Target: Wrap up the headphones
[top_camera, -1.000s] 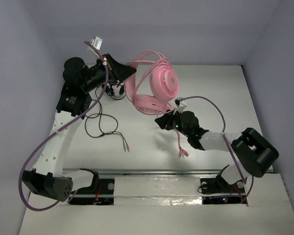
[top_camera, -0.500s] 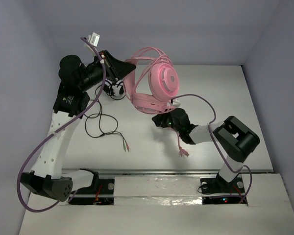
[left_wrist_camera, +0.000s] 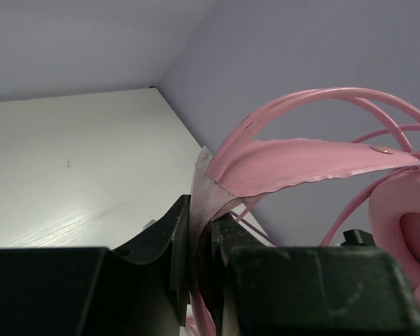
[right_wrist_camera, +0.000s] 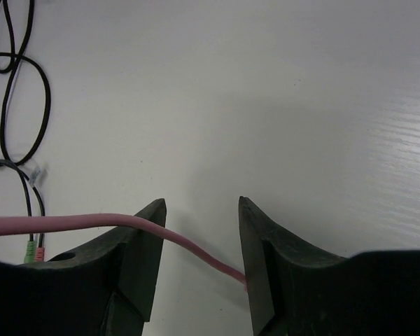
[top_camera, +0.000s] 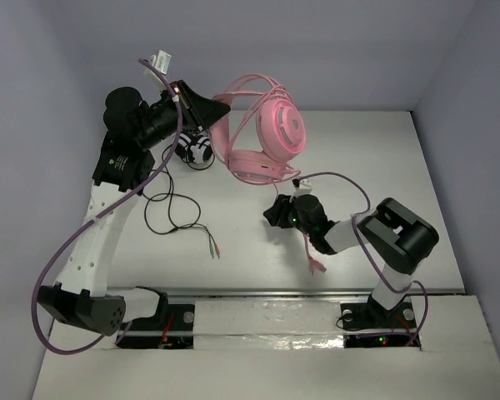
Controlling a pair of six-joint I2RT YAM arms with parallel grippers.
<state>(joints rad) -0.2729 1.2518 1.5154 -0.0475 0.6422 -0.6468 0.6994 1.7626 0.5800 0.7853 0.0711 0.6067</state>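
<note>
I am holding the pink over-ear headphones (top_camera: 277, 133) with round padded earcups above the far side of the white table (top_camera: 383, 167), left gripper (left_wrist_camera: 201, 238) clamped on their thin headband (left_wrist_camera: 301, 157). Right gripper (right_wrist_camera: 199, 241) is gaping around the pink cable (right_wrist_camera: 70, 222); its tail is hanging loose, so wrapping looks unfinished.

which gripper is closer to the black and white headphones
Left. The left gripper, shut on the pink headphones, is beside the black-and-white headphones; the right gripper sits farther off, open around the pink cable.
</note>
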